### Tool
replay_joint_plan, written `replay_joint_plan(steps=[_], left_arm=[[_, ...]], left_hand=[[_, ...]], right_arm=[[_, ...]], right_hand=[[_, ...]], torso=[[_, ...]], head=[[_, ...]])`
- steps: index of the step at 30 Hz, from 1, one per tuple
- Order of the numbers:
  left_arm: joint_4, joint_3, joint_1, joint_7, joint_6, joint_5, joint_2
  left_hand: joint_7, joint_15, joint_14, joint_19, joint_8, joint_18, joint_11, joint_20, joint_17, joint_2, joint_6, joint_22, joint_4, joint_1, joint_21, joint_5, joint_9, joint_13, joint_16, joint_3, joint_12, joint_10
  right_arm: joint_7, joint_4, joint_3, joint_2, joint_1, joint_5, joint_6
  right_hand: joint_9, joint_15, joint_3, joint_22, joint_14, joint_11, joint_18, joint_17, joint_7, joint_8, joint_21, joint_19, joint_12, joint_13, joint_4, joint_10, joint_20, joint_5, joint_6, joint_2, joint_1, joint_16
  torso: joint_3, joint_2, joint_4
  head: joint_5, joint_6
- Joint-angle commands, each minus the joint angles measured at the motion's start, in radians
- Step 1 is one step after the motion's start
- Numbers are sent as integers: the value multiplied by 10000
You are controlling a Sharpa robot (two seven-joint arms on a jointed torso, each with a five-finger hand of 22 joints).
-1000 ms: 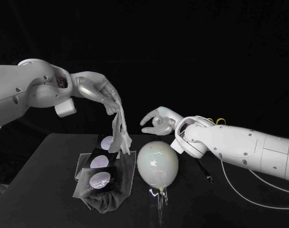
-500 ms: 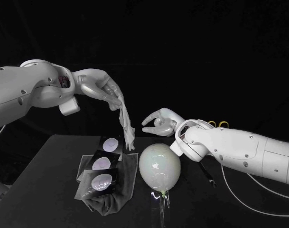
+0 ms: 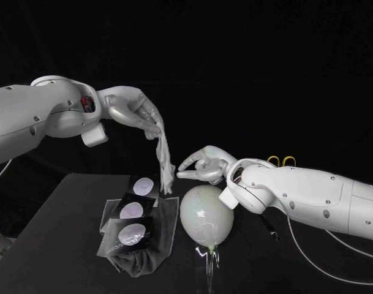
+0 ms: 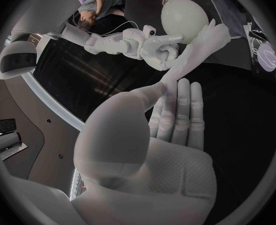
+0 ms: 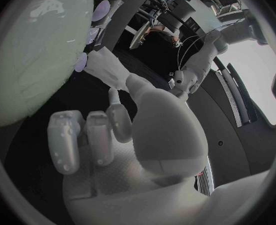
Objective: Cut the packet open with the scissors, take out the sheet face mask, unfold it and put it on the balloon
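Now your left hand (image 3: pixel 136 115) is pinching the top of the sheet face mask (image 3: pixel 162 156) between its thumb and its straight, pressed-together fingers (image 4: pixel 182 110), raised well above the table (image 3: pixel 54 233). The mask is hanging as a narrow, folded strip. Its long axis is running almost straight down, and its lower end is pointing between the packet (image 3: pixel 131 229) and the balloon (image 3: pixel 206 215).

Your right hand (image 3: pixel 202 165) is hovering just beside that lower stretch, over the balloon's far end, with its fingers curled in. In the right wrist view its thumb (image 5: pixel 115 102) is overlapping the strip's end, but it is not gripping the mask.

The balloon is lying on the table with its long axis running toward the robot and its knot nearest. The right hand and arm are leaving its far end in view. The packet is lying just beside it on the left-arm side, and its cut edge is hard to make out. The scissors (image 3: pixel 280 160) are mostly hidden behind the right forearm, with their yellow handles peeking over it.
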Motion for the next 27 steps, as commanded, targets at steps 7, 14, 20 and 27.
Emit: replay_joint_plan(steps=[7,14,20,27], left_arm=[[7,15,22,213,-167,-72,66],[40,16,22,249,-179,-70,155],[48,16,22,285,-221,-37,186],[39,16,22,303,-257,-22,186]], left_hand=[[21,-25,-70,-63,28,-87,-18,8,36,89,-50,29,54,37,75,34,1775,-10,87,-42,-29,-45],[26,-28,-67,-65,29,-81,-21,10,50,86,-49,38,58,41,92,33,1785,-8,100,-49,-22,-37],[30,-30,-65,-66,29,-77,-23,12,59,87,-48,46,63,44,105,34,1792,-8,109,-53,-18,-32],[32,-32,-63,-65,29,-72,-24,12,67,85,-47,52,64,47,116,34,1798,-7,116,-55,-15,-28]], right_arm=[[-308,-117,5,335,-134,278,-38],[-594,-269,3,527,-222,141,-291],[-762,-392,2,641,-288,39,-439],[-813,-427,1,738,-368,1,-499]], right_hand=[[-5,45,-301,2520,1038,-3,-53,2619,16,-51,-43,852,42,1022,195,63,59,40,-35,40,-171,26],[-8,47,-345,2531,1044,1,-61,2633,20,-65,-11,871,117,1074,225,121,59,40,-53,51,-170,35],[-8,47,-348,2532,1044,1,-62,2633,22,-66,-8,873,124,1079,228,127,59,40,-55,55,-168,35],[-9,51,-384,2533,1044,8,-63,2633,31,-76,-6,875,146,1091,266,144,61,40,-62,99,-153,35]], torso=[[4,17,22],[-10,19,11],[-8,2,6],[-3,7,2]], head=[[-13,-18],[-25,-49],[13,-96],[24,-85]])
